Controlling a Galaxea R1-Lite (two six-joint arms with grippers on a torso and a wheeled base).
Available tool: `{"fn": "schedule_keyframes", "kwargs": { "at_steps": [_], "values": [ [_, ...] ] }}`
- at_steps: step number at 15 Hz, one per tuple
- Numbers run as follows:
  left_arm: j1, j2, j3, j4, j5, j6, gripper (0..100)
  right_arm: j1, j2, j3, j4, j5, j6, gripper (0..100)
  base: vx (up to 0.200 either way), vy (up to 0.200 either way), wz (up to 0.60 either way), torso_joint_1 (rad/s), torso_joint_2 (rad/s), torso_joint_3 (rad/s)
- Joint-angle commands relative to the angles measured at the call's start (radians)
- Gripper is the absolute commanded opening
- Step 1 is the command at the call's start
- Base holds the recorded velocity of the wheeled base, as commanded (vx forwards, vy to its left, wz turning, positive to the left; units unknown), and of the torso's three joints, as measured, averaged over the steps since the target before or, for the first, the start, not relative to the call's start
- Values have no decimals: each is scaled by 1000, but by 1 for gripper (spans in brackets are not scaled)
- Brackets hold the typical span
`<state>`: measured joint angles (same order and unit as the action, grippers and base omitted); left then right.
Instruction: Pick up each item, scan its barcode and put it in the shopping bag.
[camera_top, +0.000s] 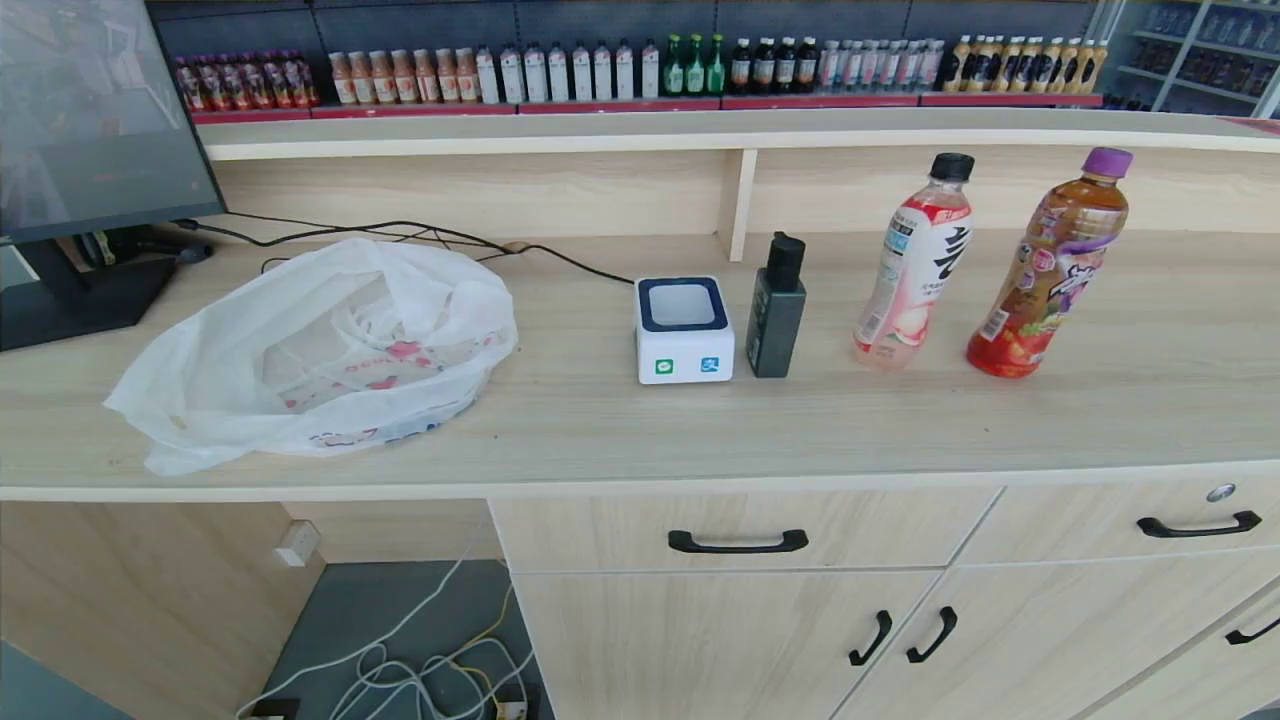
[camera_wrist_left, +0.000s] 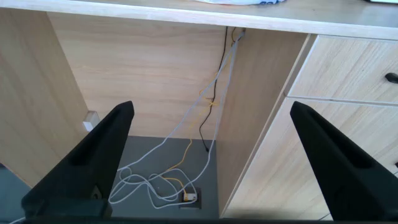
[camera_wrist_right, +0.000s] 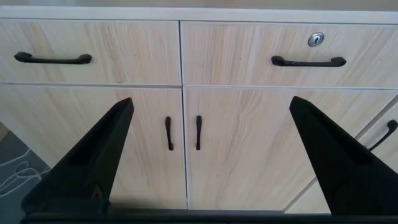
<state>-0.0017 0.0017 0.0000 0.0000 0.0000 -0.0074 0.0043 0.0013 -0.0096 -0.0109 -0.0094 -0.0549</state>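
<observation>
In the head view, three items are standing upright on the counter (camera_top: 600, 420): a dark bottle (camera_top: 776, 310) just beside the white scanner (camera_top: 684, 330), then a pink bottle (camera_top: 912, 265) and a purple-capped bottle (camera_top: 1050, 270), well apart from the shopping bag (camera_top: 320, 350), which is lying open at the left. The two drink bottles are looking full, so probably fairly heavy, with smooth, slippery plastic. A grip around the labelled middle seems safest. The bag is thin and floppy. Labels are showing print and barcodes, but the print is too small to make out.

In the left wrist view, the left gripper (camera_wrist_left: 211, 109) is hanging in front of the counter, jaws apart, facing cables (camera_wrist_left: 155, 180).

In the right wrist view, the right gripper (camera_wrist_right: 211, 102) is facing the drawers (camera_wrist_right: 93, 37), jaws apart and holding nothing.
</observation>
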Motion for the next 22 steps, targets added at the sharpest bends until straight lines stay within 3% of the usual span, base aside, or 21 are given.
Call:
{"fn": "schedule_keyframes", "kwargs": {
  "at_steps": [1,2,5,11,15,22],
  "values": [
    [0,0,0,0,0,0,100,20,105,-109,-1,3,46,100,0,0,0,0,0,0],
    [0,0,0,0,0,0,100,42,218,-156,-20,2,109,100,0,0,0,0,0,0],
    [0,0,0,0,0,0,100,56,454,-294,-86,3,127,100,0,0,0,0,0,0],
    [0,0,0,0,0,0,100,191,687,-277,-139,69,81,100,0,0,0,0,0,0],
    [0,0,0,0,0,0,100,332,882,-273,-313,69,56,100,0,0,0,0,0,0],
    [0,0,0,0,0,0,100,410,1267,-331,-666,69,43,100,0,0,0,0,0,0]
  ]
}}
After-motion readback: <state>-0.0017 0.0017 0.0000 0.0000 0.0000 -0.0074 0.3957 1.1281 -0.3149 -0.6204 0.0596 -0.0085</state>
